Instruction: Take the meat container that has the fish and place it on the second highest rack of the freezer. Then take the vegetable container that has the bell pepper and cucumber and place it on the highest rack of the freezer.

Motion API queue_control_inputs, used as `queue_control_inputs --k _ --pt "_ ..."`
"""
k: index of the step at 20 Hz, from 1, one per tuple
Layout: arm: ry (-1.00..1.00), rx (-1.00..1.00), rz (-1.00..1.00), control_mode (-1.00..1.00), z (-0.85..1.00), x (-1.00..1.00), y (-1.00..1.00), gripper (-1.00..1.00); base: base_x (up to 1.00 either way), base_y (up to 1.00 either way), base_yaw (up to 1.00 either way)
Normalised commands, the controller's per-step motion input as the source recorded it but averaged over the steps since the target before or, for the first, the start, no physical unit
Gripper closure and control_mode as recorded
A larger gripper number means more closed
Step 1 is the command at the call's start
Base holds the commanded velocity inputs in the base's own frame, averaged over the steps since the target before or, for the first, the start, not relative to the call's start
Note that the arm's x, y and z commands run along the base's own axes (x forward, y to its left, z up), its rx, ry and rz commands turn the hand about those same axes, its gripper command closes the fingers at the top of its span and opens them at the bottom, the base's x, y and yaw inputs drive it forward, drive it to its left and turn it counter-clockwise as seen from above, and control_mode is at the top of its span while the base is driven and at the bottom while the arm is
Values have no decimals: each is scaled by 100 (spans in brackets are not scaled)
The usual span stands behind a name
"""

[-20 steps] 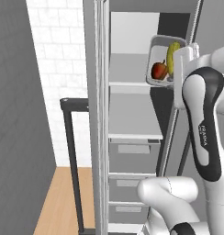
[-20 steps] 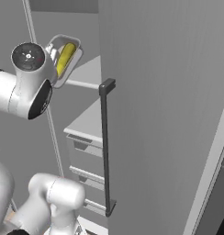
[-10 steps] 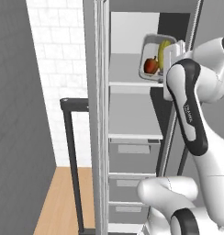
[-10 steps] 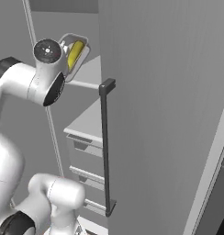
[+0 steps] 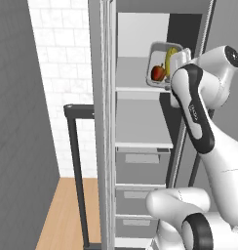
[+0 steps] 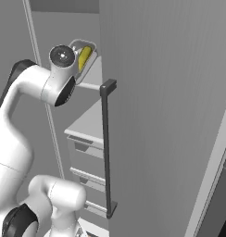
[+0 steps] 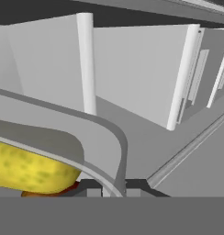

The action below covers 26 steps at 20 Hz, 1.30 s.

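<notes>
The claw [image 7: 114, 187] is closed on the near rim of the vegetable container [image 5: 162, 68], its two dark tips pinching the container's wall at the bottom of the hand view. The grip is at one edge only, so the container projects ahead of the claw and into the freezer [image 5: 140, 122].

Contents: a red bell pepper [image 5: 158, 72] and a yellowish elongated item [image 7: 31, 170] that the task sentence identifies as the cucumber. In the hand view this item lies just beside the claw, on the inner side of the gripped wall. In both base views the container appears tilted, not level.

Position: the container is held at the height of the highest rack [image 5: 140, 89], at its front edge, and appears to overhang it. Whether its underside touches the rack cannot be determined. From the claw, the rack surface extends forward and slightly downward, toward the freezer's pale rear wall. The second rack [image 5: 143, 145] lies well below the claw, with drawers [image 5: 143, 166] under it. No meat container can be made out on that second rack from these angles.

Assessment: this is judged to be the final placement stage. The deciding relation is that the rack's open depth lies directly ahead of the claw, along the line in which the container projects. The coming move therefore calls for carrying it further inward, levelling it and lowering it. Risk: releasing while tilted at the rack's front edge may let the container slide out or spill.
</notes>
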Motion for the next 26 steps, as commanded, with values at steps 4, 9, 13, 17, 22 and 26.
queue_control_inputs --k 4,9,13,17,22,26 --pt "0 0 0 -100 -26 62 0 100 0 0 0" --pt "2 0 -1 -100 -20 61 0 100 0 0 0" --pt "3 0 -2 -100 -6 53 0 100 0 0 0" --pt "2 0 0 -100 -1 50 0 100 0 0 0" --pt "3 0 0 -100 -11 52 -2 100 0 0 0" --pt "5 0 0 -100 -35 39 -4 100 0 0 0"
